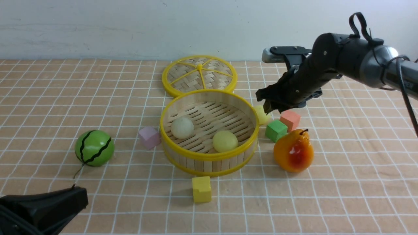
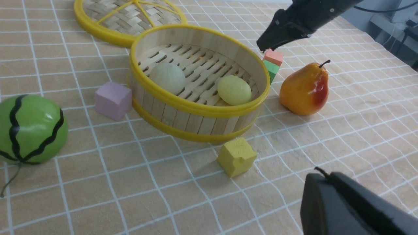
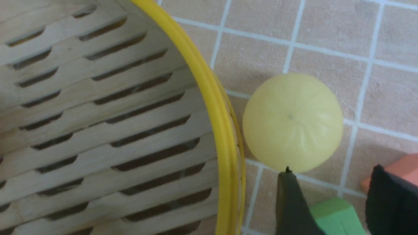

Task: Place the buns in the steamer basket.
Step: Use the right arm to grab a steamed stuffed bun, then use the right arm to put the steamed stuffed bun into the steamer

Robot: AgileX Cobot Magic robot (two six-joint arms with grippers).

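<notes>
The steamer basket (image 1: 209,156) stands mid-table and holds two buns, an off-white one (image 1: 182,127) and a pale yellow one (image 1: 225,141). Both also show in the left wrist view, the off-white bun (image 2: 167,77) and the yellow bun (image 2: 234,90). A third pale yellow bun (image 3: 292,122) lies on the cloth just outside the basket's rim (image 3: 225,156), half hidden in the front view (image 1: 262,114). My right gripper (image 3: 333,178) hovers open just above and beside it, with nothing between its fingers. My left gripper (image 2: 321,176) is shut and empty, well above the table at the near left (image 1: 76,195).
The woven lid (image 1: 199,74) lies behind the basket. A green melon (image 1: 94,148) sits left and a purple cube (image 1: 149,137) touches the basket. Green (image 1: 276,130) and salmon (image 1: 290,119) cubes and an orange pear (image 1: 294,150) crowd the right. A yellow cube (image 1: 201,189) is in front.
</notes>
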